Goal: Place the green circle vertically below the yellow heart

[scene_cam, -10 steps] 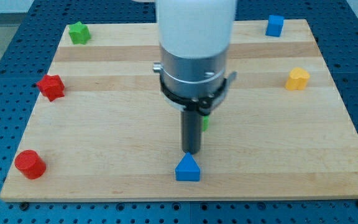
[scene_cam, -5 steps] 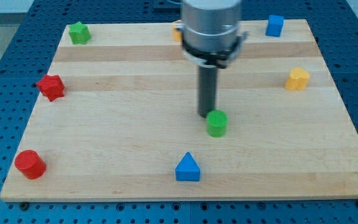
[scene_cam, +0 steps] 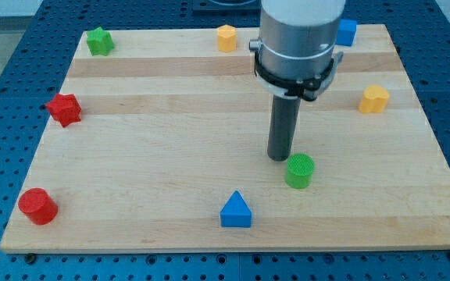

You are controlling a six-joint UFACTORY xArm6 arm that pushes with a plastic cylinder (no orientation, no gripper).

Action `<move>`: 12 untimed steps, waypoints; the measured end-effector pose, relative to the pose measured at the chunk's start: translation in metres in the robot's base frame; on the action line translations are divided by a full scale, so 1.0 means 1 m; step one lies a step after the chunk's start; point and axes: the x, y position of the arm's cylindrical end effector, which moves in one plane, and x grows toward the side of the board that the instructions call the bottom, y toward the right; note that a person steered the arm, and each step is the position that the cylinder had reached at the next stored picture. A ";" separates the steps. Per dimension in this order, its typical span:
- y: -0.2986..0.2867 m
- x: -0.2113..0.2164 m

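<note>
The green circle (scene_cam: 299, 171) is a short green cylinder standing on the wooden board (scene_cam: 147, 156), right of centre and low in the view. My tip (scene_cam: 279, 158) is just at its upper left, touching it or nearly so. The yellow heart (scene_cam: 374, 99) sits near the board's right edge, above and to the right of the green circle. The arm's grey and white body hides part of the board's top right.
A blue triangle (scene_cam: 236, 211) lies near the bottom edge, left of the green circle. A red cylinder (scene_cam: 37, 206) is at bottom left, a red star (scene_cam: 64, 109) at left, a green star (scene_cam: 98, 40) at top left, an orange hexagon (scene_cam: 226, 37) and a blue cube (scene_cam: 346, 32) along the top.
My tip has swung from just above the blue triangle up and to the right. The green circle has moved right and down with it. The orange hexagon has come into sight.
</note>
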 end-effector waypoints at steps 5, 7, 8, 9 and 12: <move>-0.014 0.046; 0.075 0.051; 0.104 0.052; 0.106 0.045; 0.137 0.033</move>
